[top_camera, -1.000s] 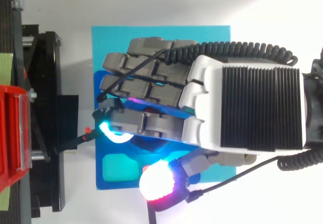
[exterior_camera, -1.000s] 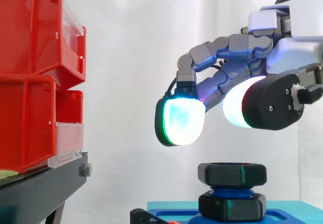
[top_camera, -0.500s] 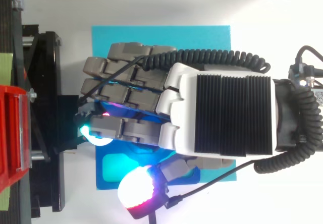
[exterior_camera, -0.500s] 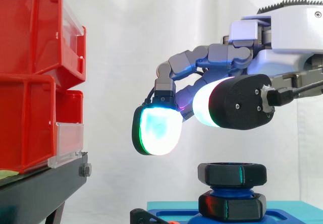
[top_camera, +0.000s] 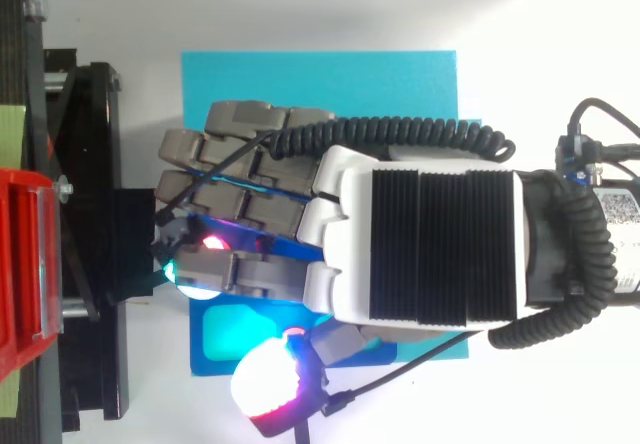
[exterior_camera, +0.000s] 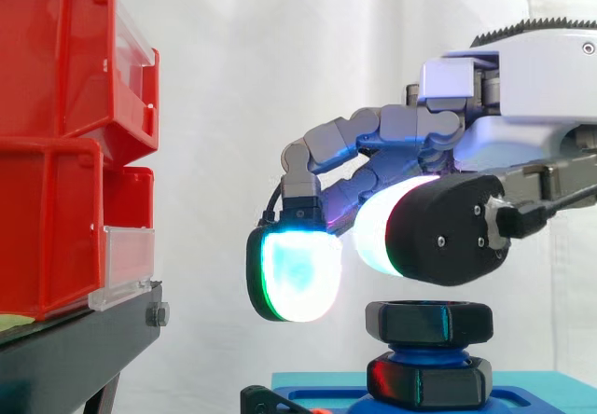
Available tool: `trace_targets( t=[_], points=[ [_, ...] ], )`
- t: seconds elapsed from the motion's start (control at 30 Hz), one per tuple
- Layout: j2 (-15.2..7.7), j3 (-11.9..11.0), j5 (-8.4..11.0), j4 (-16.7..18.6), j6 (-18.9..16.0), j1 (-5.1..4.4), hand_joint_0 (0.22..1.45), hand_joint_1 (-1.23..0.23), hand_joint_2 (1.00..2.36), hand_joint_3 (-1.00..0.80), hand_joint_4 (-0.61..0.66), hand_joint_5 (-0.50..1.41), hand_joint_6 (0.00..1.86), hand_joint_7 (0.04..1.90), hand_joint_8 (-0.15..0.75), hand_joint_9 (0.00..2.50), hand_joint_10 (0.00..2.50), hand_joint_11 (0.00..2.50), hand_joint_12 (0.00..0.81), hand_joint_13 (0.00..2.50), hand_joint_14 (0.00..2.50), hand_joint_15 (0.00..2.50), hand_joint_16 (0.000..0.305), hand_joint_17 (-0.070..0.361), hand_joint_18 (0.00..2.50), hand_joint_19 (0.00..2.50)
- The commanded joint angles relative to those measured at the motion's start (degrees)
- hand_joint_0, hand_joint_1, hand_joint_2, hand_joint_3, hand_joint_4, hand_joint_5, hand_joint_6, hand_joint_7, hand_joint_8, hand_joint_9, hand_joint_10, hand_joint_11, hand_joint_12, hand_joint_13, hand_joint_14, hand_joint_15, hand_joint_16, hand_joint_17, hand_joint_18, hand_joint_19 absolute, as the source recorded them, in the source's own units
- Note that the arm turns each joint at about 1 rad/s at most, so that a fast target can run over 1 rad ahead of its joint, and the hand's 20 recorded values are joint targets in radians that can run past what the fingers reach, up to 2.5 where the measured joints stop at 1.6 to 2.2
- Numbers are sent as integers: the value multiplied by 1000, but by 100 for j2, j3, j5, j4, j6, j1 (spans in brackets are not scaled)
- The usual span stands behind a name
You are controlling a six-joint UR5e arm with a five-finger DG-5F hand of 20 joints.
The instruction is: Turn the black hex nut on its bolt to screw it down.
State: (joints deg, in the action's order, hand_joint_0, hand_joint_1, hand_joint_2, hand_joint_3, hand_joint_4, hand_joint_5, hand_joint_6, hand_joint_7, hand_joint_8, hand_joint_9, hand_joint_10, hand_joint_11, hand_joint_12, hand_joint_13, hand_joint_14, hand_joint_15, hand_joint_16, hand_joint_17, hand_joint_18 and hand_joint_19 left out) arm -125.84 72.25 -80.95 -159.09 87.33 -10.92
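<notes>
On my side feed, the robot's hand (exterior_camera: 508, 106) reaches in from the right and hangs over the work, palm down. Its fingers arch out towards the left and bend down at the tips, loosely spread like a relaxed claw and gripping nothing. The nearest fingertip pad (exterior_camera: 298, 279) glows white and cyan with a green rim. It hangs just left of the black hex nut (exterior_camera: 427, 322), about level with it, and a strip of white curtain (exterior_camera: 233, 78) shows between them. The thumb pad (exterior_camera: 373, 235), white with a black back, sits directly above the nut. They are very close, but a thin gap shows, so I see no contact.

The nut sits at the top of a blue threaded bolt (exterior_camera: 424, 351). A second black hex piece (exterior_camera: 427, 382) lies below it at the bolt's foot, on a blue base (exterior_camera: 317, 397) over a teal plate (top_camera: 320, 74).

On my overhead feed the hand (top_camera: 440, 234) covers the middle of the plate — the nut is hidden beneath it. The fingers point to the view's left and reach the plate's left edge, near the black stand (top_camera: 90, 214). The thumb pad juts out towards the bottom edge, glowing white and red.

Red bins (exterior_camera: 56, 134) are stacked on that stand at the left of the side feed — well apart from the hand
</notes>
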Motion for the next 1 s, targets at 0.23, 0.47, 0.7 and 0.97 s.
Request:
trace_targets(
  t=[0.23, 0.47, 0.7, 0.97],
  points=[
    [-99, 0, -167, 1, 232, 20, 504, -281, 1000, -500, 127, -50, 504, 1249, 228, 552, 0, 23, 314, 472, 0, 0, 56, 125, 433, 255],
    [-125, 9, -246, 36, 223, 29, 503, -283, 1000, -500, 127, -50, 504, 1241, 228, 553, 0, 23, 313, 472, 0, 0, 56, 126, 441, 262],
    [-125, 0, -272, 1, 223, 47, 503, -285, 1000, -500, 113, -42, 504, 1317, 227, 555, 0, 24, 314, 474, 0, 0, 56, 125, 437, 255],
    [-125, 9, -422, 1, 232, 108, 502, -287, 1000, -500, 104, -36, 503, 1403, 231, 554, 0, 24, 313, 473, 0, 0, 56, 126, 442, 261]
  ],
)
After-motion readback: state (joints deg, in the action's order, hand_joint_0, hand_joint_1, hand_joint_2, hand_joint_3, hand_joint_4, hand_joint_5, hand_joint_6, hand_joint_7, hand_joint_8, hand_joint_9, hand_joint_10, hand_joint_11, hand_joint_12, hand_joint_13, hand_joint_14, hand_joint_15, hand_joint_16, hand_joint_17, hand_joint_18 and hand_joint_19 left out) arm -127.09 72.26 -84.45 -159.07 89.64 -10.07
